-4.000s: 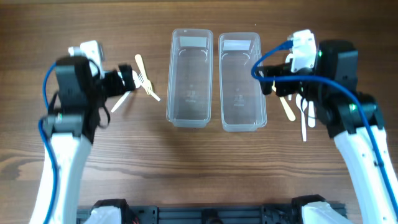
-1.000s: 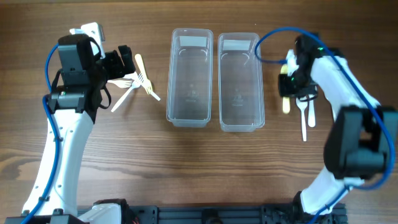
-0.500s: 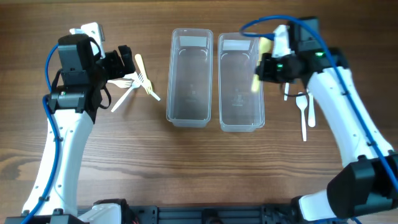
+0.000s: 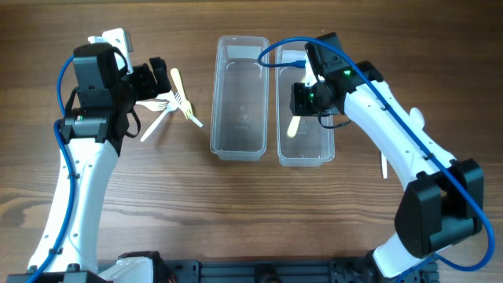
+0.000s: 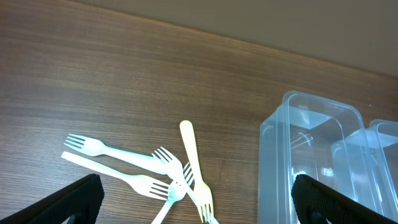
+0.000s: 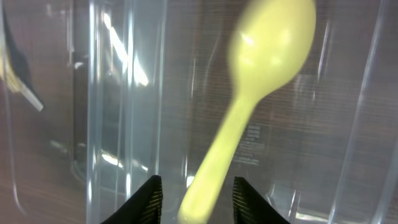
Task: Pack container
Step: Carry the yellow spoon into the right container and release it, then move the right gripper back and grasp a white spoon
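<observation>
Wooden table (image 4: 251, 212), dark brown grain, seen from above; contents as follows.

Item 1: yellow spoon (image 4: 293, 126). It is plastic, lies lengthwise inside the walls of the right-hand container (image 4: 311, 151), and is blurred in the right wrist view, bowl away from the camera and handle toward it. Whether it rests on the container floor cannot be told.

Item 2: right gripper (image 6: 198, 198), poised over the upper half of that container. Its fingers (image 6: 149, 198) stand apart, wider than the spoon's handle, with clear plastic showing on either side of the handle, so it grips nothing.

Item 3: right-hand container, clear plastic, rectangular, long axis running away from the robot. It holds only the spoon.

Item 4: left-hand container (image 4: 240, 102), same make, just beside the first with their long walls parallel.

Item 5: cream fork (image 5: 193, 165), on the table left of the left-hand container, tines toward the robot.

Item 6: four white forks (image 5: 118, 163), one crossing under the cream fork by its handle, handles pointing different ways.

Item 7: left gripper (image 4: 159, 79), held above the table beside the fork pile, jaws spread wide and clear of every fork.

Item 8: white utensil handle (image 4: 383, 165), on the table right of the containers and mostly hidden by the right arm; its type cannot be told.
</observation>
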{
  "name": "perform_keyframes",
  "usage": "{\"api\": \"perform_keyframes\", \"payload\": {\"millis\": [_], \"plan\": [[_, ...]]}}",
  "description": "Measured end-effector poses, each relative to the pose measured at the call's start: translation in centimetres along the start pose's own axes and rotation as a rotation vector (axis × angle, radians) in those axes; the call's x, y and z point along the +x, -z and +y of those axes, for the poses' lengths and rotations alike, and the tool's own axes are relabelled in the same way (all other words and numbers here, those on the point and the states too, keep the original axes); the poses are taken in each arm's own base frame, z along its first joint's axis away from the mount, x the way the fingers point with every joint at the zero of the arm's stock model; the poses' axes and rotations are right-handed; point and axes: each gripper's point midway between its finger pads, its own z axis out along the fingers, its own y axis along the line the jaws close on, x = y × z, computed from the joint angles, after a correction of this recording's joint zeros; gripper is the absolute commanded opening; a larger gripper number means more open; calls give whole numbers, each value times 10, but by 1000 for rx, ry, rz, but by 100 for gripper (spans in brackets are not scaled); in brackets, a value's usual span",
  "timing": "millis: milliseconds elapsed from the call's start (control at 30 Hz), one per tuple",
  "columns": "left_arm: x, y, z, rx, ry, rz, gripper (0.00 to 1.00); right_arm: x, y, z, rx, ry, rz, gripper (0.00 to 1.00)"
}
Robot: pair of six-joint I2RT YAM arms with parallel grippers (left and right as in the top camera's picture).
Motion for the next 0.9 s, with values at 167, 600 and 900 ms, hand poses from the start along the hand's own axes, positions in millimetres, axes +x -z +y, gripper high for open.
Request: {"api": "perform_keyframes", "payload": {"millis": [167, 600, 900], "plan": [[0, 0, 0, 0, 0, 0, 100, -11, 12, -21, 98, 6, -50, 61], [2, 0, 0, -2, 1, 8, 100, -55, 53, -154, 235, -269, -211, 55], [7, 0, 1, -5, 2, 30, 100, -50, -45, -201, 262, -339, -86, 54]]}}
